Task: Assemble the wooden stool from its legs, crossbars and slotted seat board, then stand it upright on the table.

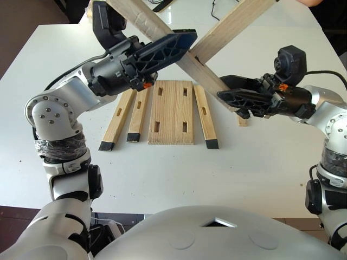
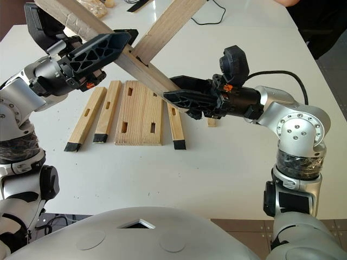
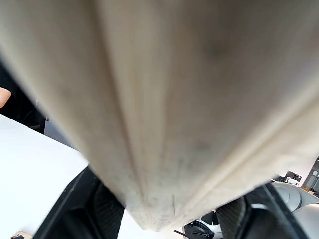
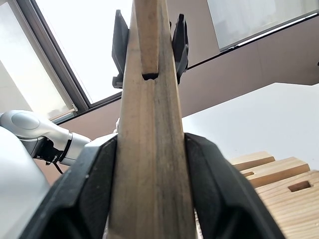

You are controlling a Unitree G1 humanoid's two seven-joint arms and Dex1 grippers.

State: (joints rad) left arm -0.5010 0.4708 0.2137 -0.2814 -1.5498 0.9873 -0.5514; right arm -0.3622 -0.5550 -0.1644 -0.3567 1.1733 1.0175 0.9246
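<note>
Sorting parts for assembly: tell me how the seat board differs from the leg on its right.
The seat board is wide; the leg is a narrow strip. The board shows four slots, the leg one. The leg has a black tip at its near end; the board has none. Both are pale wood, flat on the table.

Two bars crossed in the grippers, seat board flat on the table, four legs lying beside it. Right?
Wrong count: three legs, not four, lie beside the seat board. Two are on its left and one is on its right, as the left eye view shows. The rest holds.
</note>
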